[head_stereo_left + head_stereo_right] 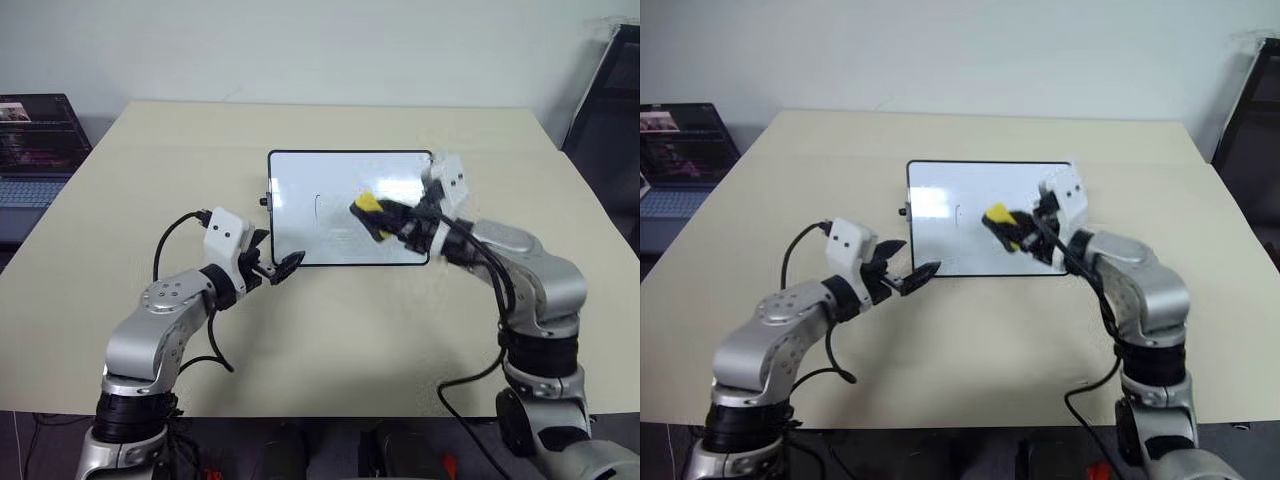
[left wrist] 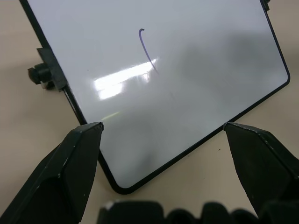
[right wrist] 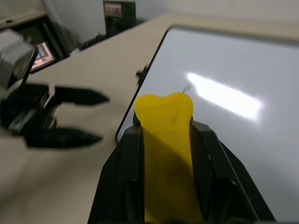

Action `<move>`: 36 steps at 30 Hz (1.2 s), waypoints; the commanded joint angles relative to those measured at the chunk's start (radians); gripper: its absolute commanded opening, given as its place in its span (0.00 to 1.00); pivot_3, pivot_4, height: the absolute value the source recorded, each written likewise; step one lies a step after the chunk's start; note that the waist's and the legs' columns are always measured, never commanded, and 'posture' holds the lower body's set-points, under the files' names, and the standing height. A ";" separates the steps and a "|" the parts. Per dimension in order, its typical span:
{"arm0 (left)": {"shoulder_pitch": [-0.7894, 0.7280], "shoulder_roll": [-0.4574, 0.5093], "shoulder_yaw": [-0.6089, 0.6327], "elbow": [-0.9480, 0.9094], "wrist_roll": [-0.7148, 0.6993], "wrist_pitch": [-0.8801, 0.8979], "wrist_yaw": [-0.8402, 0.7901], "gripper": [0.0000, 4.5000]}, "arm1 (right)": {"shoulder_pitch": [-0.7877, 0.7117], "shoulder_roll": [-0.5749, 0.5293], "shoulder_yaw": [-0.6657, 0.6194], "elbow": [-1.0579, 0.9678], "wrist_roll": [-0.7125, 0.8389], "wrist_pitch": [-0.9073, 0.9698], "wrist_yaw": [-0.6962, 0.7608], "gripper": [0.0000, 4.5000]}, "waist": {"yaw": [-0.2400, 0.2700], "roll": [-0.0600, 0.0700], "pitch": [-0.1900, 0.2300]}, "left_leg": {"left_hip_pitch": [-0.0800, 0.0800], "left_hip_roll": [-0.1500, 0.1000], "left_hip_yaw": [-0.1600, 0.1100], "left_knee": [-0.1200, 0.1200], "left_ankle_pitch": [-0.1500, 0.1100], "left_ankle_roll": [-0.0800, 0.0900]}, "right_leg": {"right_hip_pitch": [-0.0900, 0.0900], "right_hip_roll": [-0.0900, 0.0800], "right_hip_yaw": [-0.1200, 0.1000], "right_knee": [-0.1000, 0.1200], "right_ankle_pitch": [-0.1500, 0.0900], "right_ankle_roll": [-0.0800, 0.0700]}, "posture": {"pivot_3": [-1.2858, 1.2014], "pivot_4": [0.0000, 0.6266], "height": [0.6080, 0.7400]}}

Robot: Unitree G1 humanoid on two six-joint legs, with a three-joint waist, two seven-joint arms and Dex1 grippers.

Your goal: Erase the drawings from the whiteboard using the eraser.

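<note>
I have the eraser (image 3: 163, 140) clamped between the two black fingers of my right gripper (image 1: 392, 222), its yellow end sticking out past the fingertips so that the soft face, not my fingers, is what meets the surface. In the head views it sits just right of the frame's centre, over the right half of the whiteboard (image 1: 300, 180); I cannot tell whether it is touching the board or hanging just above it.

The whiteboard lies flat on the tan table (image 1: 330, 340), in the middle of the frame, long side across, black knob (image 1: 264, 201) on its left edge. Of the drawings (image 2: 148, 50), what I can make out is one thin dark curved stroke on the left half of the board, well apart from the eraser. The right half looks clean, so I judge the wiping mostly done and this mark still to go.

My left gripper (image 1: 282, 266) has its jaws spread wide and holds nothing. It hovers at the board's lower left corner, one fingertip over the left edge and one past the bottom edge, held above the table and not bracing the board
</note>
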 commanded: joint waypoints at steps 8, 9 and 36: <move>-0.019 -0.024 0.053 -0.048 -0.043 -0.011 0.030 1.00 | 0.272 -0.070 0.103 -0.200 -0.006 -0.146 -0.090 0.22 | -0.010 0.000 0.001 | -0.001 0.000 0.002 -0.001 0.000 0.000 | 0.000 0.001 0.002 -0.004 0.000 0.000 | 0.52 0.24 1.00; -0.020 -0.025 0.057 -0.051 -0.049 -0.009 0.029 1.00 | 0.268 -0.056 0.094 -0.208 0.010 -0.138 -0.099 0.22 | -0.012 0.000 0.001 | 0.000 0.000 0.002 -0.001 0.000 0.000 | 0.001 0.001 0.002 -0.003 0.000 0.000 | 0.52 0.24 1.00; 0.063 -0.039 0.094 -0.103 -0.063 -0.024 0.123 1.00 | -0.104 -0.064 0.369 0.225 -0.293 -0.583 -0.178 0.22 | -0.006 0.000 0.001 | 0.000 0.000 0.001 0.000 0.000 0.000 | 0.001 0.001 0.000 -0.003 0.000 0.000 | 0.52 0.24 1.00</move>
